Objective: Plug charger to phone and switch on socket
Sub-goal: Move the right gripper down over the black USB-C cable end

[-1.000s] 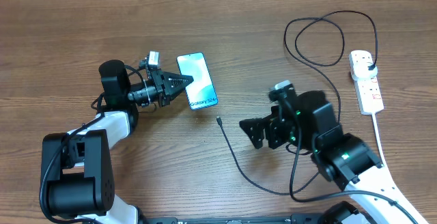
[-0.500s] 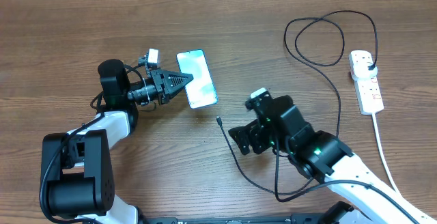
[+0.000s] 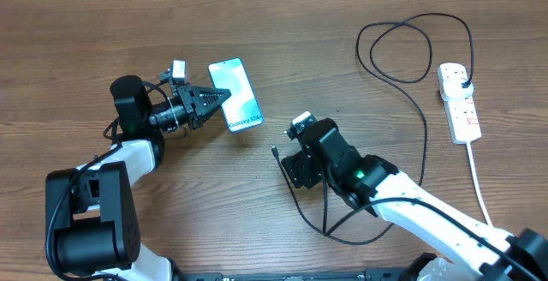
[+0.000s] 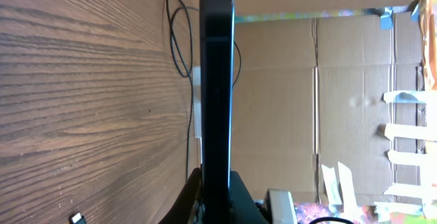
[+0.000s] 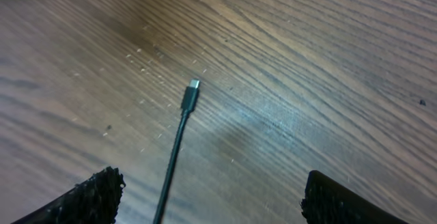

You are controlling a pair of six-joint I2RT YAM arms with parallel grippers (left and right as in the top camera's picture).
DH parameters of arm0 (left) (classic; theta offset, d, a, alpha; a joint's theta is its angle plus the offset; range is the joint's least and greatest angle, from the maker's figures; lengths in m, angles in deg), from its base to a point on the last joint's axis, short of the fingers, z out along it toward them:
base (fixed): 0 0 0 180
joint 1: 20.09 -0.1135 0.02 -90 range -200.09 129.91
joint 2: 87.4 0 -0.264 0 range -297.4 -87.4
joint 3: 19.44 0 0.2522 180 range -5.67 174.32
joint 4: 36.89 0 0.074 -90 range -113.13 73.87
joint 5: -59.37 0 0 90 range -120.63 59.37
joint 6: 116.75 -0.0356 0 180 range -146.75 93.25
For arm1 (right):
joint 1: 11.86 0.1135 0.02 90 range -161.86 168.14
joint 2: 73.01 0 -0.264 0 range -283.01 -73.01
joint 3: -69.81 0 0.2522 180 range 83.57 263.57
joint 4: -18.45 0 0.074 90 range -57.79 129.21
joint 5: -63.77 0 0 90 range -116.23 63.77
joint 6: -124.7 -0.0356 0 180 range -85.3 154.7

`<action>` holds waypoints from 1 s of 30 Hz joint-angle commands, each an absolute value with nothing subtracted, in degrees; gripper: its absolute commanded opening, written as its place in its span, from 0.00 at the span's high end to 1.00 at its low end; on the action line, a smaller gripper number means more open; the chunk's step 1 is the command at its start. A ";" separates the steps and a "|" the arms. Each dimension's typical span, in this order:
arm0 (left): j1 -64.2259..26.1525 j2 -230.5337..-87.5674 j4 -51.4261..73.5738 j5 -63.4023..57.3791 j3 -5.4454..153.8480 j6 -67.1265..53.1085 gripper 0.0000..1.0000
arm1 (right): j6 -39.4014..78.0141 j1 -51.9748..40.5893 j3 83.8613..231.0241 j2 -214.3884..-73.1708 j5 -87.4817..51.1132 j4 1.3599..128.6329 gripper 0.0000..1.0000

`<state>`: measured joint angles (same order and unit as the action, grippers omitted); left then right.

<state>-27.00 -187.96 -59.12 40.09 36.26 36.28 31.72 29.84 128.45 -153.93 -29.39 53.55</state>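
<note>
The left end effector (image 3: 221, 99) pinches the Galaxy phone (image 3: 238, 101) edge-up, seemingly to present its port. The right end effector (image 5: 213, 198) hangs spread over the charger's connector tip (image 5: 190, 95) on the worktop — socket (image 3: 461, 108) well apart.

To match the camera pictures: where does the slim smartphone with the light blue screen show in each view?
Overhead: the slim smartphone with the light blue screen, upper left of centre, gripped by the left pincer.
Left wrist: smartphone central, edge-on, a dark upright bar.
Right wrist: not in it.
Shared landmark: the thin black charger cable, in all three.
</note>
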 commanded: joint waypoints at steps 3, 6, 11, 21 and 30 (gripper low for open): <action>-27.64 -187.78 -59.82 39.83 37.83 38.68 0.95 | 32.27 31.21 128.65 -157.87 -31.22 50.23 0.18; -27.64 -187.78 -59.82 39.87 37.83 38.81 0.96 | 32.46 32.15 128.65 -159.68 -32.49 47.94 0.18; -27.64 -187.78 -59.80 39.89 37.83 39.62 0.96 | 34.13 33.42 128.65 -161.21 -33.43 44.51 0.20; -27.64 -187.78 -59.82 39.85 37.83 40.58 0.96 | 36.73 33.53 128.65 -162.78 -33.89 43.39 0.25; -27.64 -187.78 -59.82 39.52 37.83 41.90 0.96 | 36.77 34.25 128.65 -164.47 -33.69 42.34 0.30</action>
<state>-27.27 -187.96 -59.14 39.15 36.26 40.85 36.27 33.29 128.45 -162.92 -33.12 43.11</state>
